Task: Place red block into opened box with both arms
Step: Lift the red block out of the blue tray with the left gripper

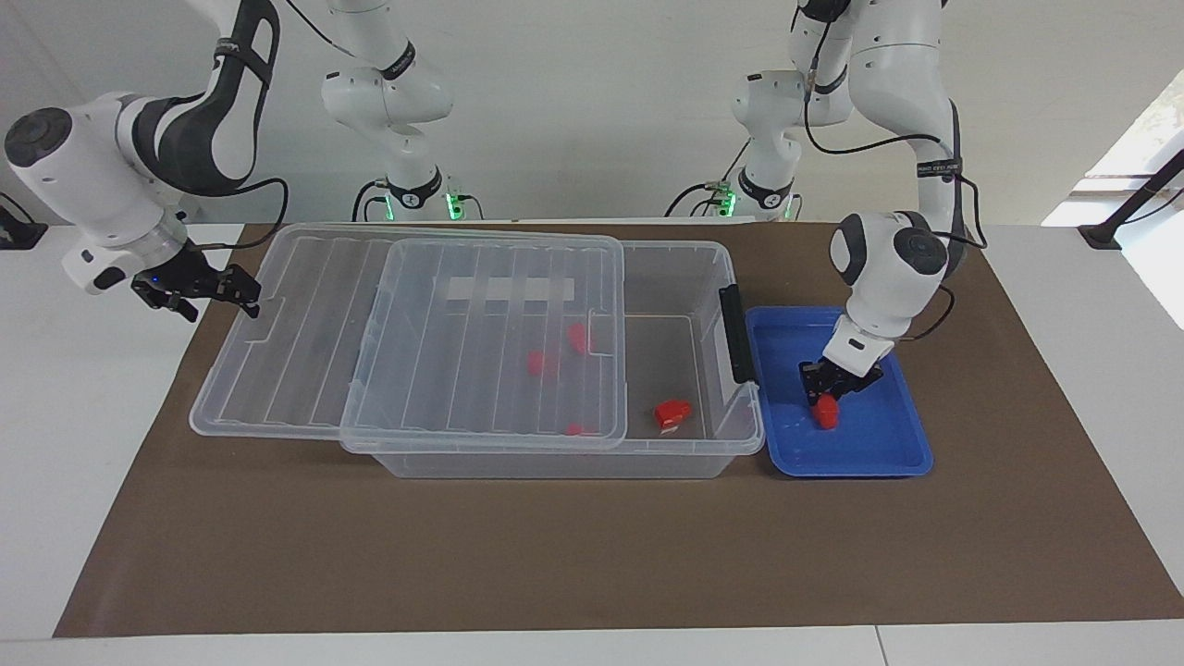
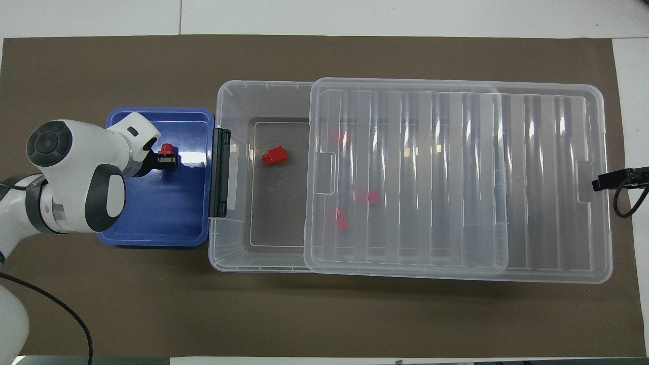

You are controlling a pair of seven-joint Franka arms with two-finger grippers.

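Overhead view, containers first: large clear plastic box (image 2: 230,253) on a brown mat (image 2: 101,304) over the white counter (image 2: 355,15). Carries a ribbed clear lid (image 2: 557,177) lying offset toward the right arm's end, overhanging there and leaving the end by the black latch (image 2: 220,172) uncovered. Holds four loose red pieces: one (image 2: 274,155) on the bare floor of the uncovered part, three more (image 2: 366,196) seen blurred through the lid.

Just beside the latch end, touching or nearly so: shallow blue tray (image 2: 152,238), glossy, rounded corners, raised rim. Contains only the red block (image 2: 165,148), toward the tray's edge farther from the robots.

Left claw (image 2: 165,154) down inside the tray, closed on the red block, fingers pinching its upper part. Small, smooth, bright-red, oblong block (image 1: 826,413); bottom on or just at the tray floor (image 1: 879,444). Long axis hard to read with the claw covering most of it; in the facing view looks to run roughly away from the robots, slightly tilted.

Right claw (image 1: 245,301) at the lid's overhanging end (image 1: 222,370), fingers spread, tips at the lid's edge tab; cannot tell whether clamping it.
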